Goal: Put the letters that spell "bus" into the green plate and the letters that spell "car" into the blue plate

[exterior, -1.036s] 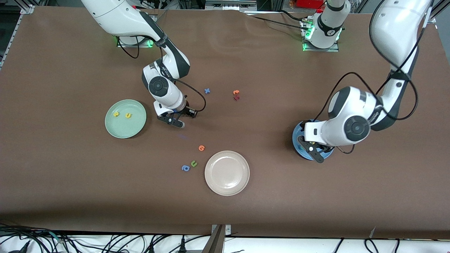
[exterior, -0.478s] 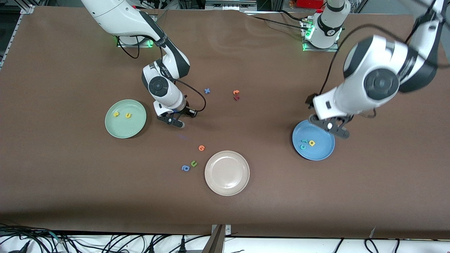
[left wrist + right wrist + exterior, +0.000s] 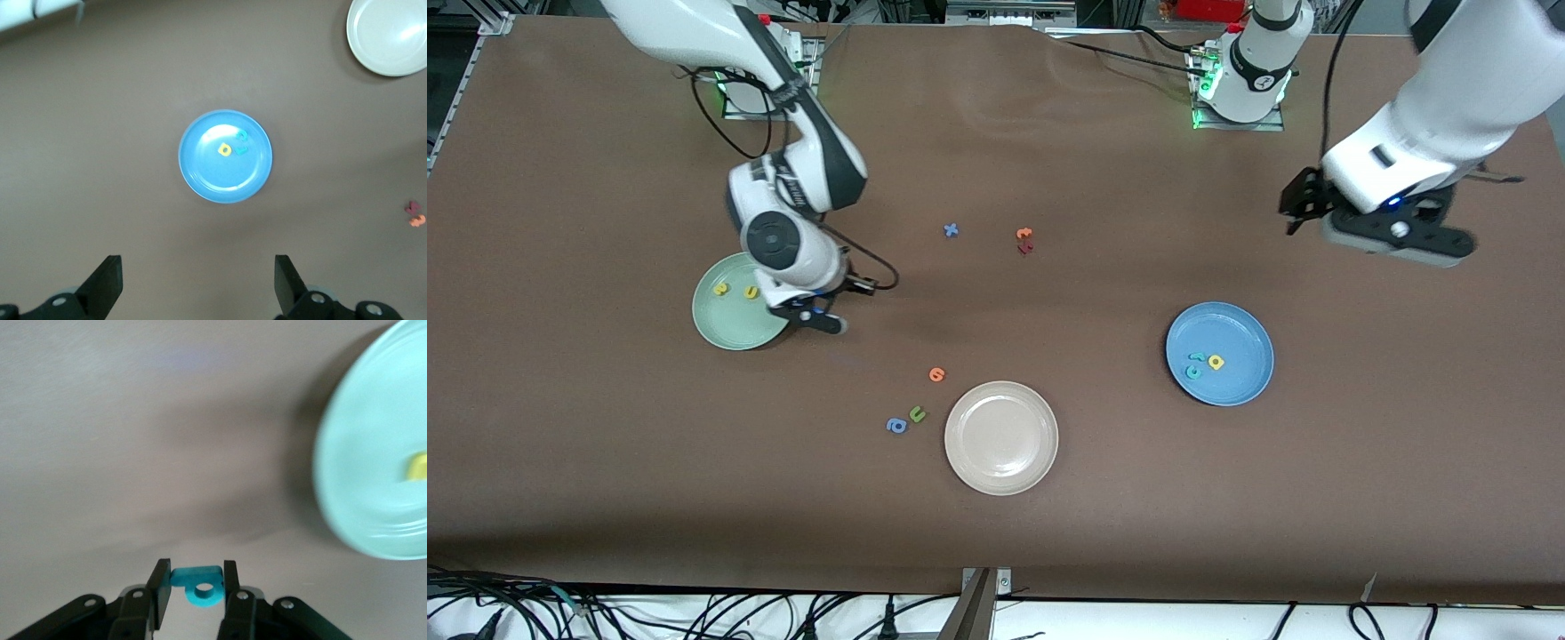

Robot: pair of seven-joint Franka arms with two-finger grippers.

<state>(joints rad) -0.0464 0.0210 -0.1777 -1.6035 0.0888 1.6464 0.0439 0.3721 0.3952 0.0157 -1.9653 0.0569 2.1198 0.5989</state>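
A teal "b" [image 3: 198, 585] is clamped between the fingers of my right gripper [image 3: 193, 583], which is shut on it. That gripper [image 3: 815, 317] hangs over the table just beside the green plate [image 3: 734, 333], on the plate's side toward the left arm's end. A yellow "s" [image 3: 720, 289] and a yellow "u" [image 3: 751, 292] lie in the green plate. In the blue plate [image 3: 1240, 387] lie a teal "c" [image 3: 1192, 371], a teal "r" [image 3: 1197, 357] and a yellow "a" [image 3: 1216, 362]. High above the table near the blue plate [image 3: 207, 180], my left gripper [image 3: 197, 287] is open and empty.
A beige-white plate [image 3: 1000, 476] stands nearer the front camera, mid-table. Beside it lie an orange letter [image 3: 936, 374], a green "u" [image 3: 917, 413] and a blue "a" [image 3: 895, 426]. Farther back lie a blue "x" [image 3: 951, 230] and an orange and a dark red letter [image 3: 1024, 240].
My right gripper carried the teal "b" from mid-table to the green plate's edge. My left arm rose off the blue plate and swung up and away, leaving three letters in it.
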